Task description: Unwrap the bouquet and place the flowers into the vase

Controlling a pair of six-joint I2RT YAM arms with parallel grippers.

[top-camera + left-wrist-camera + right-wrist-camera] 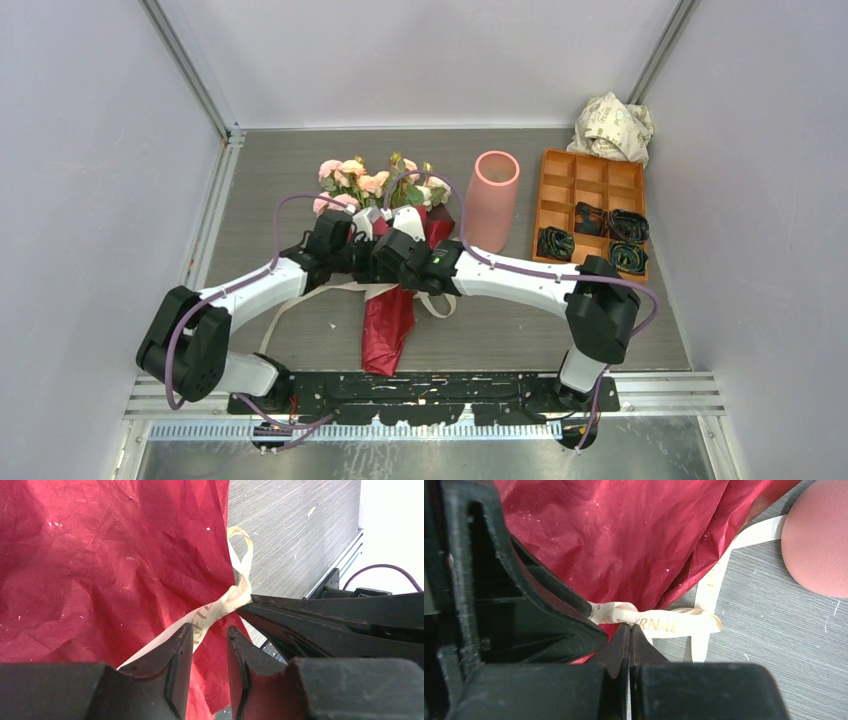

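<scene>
Lying lengthwise on the grey wood-grain table point(520, 335), the bouquet of pink and peach roses in dark red crinkled paper point(388, 310) points its flowers point(358, 180) at the far wall. What stands around it? — DESK

The tall matte pink cylinder vase point(493, 205) stands upright just right of the blooms, near the paper. Beyond it sits an orange compartment tray point(590, 180) with black items point(612, 226) in several compartments. A crumpled white printed paper ball point(612, 128) fills the far right corner. The white-and-black left arm point(250, 290) and right arm point(520, 280) reach in from either side and meet over the wrap's middle, covering the tie from above. — PHOTOGRAPHER

And the wrist cameras? — DESK

Both show the cream ribbon point(220, 607), whose knot the overhead view hides. In the left wrist view, the left gripper point(210, 630) holds its jaws a narrow way apart, with red paper showing in the gap. The ribbon crosses one fingertip, and whether it is gripped cannot be told. In the right wrist view, the right gripper point(629, 627) has its jaws pressed together, pinching the ribbon at its knot beside gold lettering. A ribbon tail runs up to the vase's curved side at the upper right. — PHOTOGRAPHER
</scene>
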